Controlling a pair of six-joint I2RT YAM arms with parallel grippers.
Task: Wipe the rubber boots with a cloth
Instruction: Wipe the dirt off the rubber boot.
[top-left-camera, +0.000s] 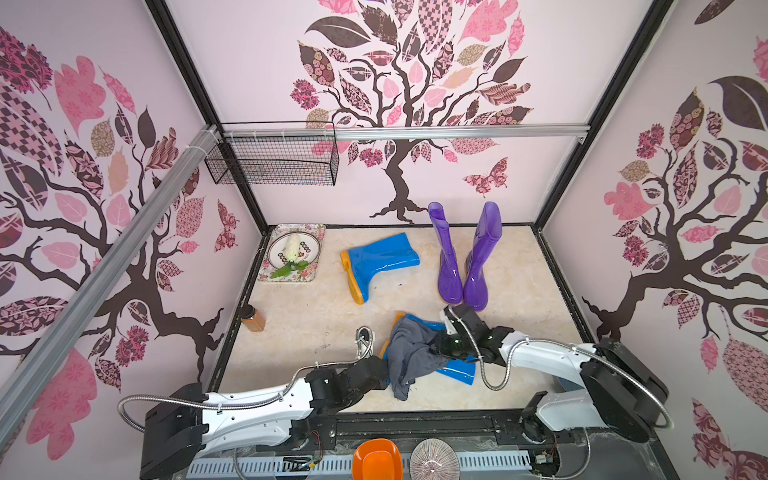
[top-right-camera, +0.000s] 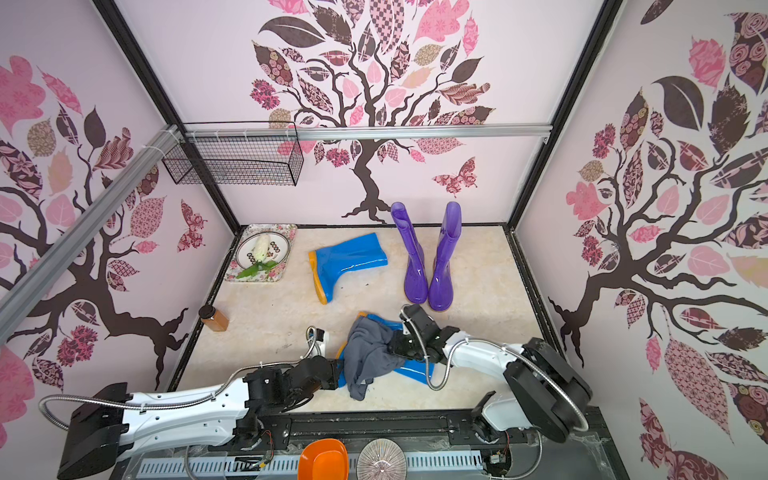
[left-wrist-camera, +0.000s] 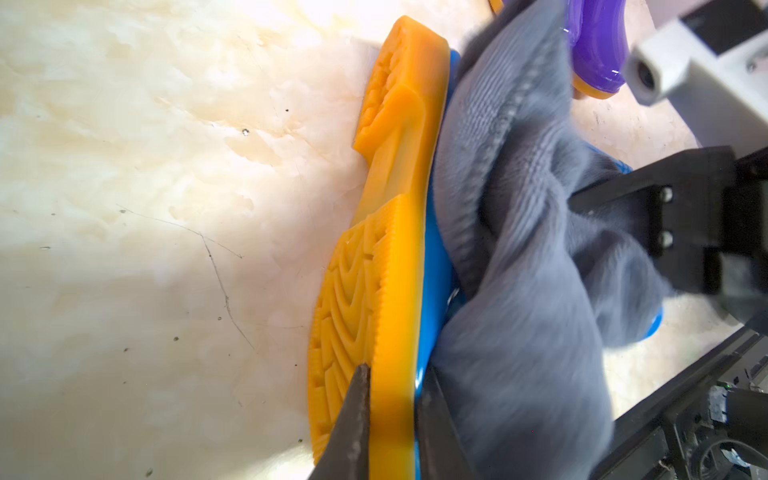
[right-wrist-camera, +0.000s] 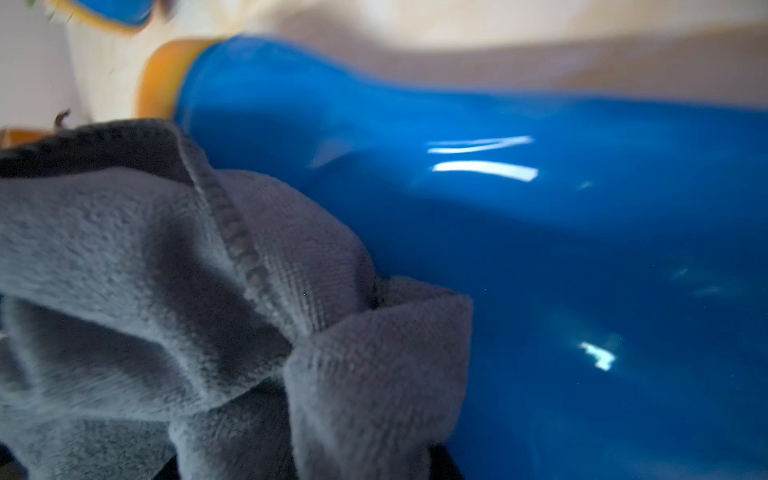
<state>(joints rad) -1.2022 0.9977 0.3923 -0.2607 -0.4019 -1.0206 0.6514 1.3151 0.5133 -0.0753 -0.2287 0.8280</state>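
A blue rubber boot (top-left-camera: 457, 368) (right-wrist-camera: 540, 249) lies on its side at the front of the floor. The dark grey cloth (top-left-camera: 409, 353) (top-right-camera: 370, 353) (left-wrist-camera: 519, 291) is draped over its foot. My left gripper (left-wrist-camera: 395, 399) (top-left-camera: 384, 370) is shut on the toe end of that boot's orange sole (left-wrist-camera: 390, 232), one finger on each side. My right gripper (top-left-camera: 436, 347) is shut on a bunch of the cloth (right-wrist-camera: 208, 311), pressed against the boot's shaft. A second blue boot (top-left-camera: 382, 259) lies further back. Two purple boots (top-left-camera: 446, 257) (top-left-camera: 482, 257) stand upright near the back wall.
A floral tray (top-left-camera: 309, 274) with a plate stands in the back left corner. A brown jar (top-left-camera: 253, 318) sits by the left wall. A wire basket (top-left-camera: 274, 160) hangs on the back rail. An orange bowl (top-left-camera: 377, 459) and a ribbed disc (top-left-camera: 434, 459) sit in front of the floor's edge.
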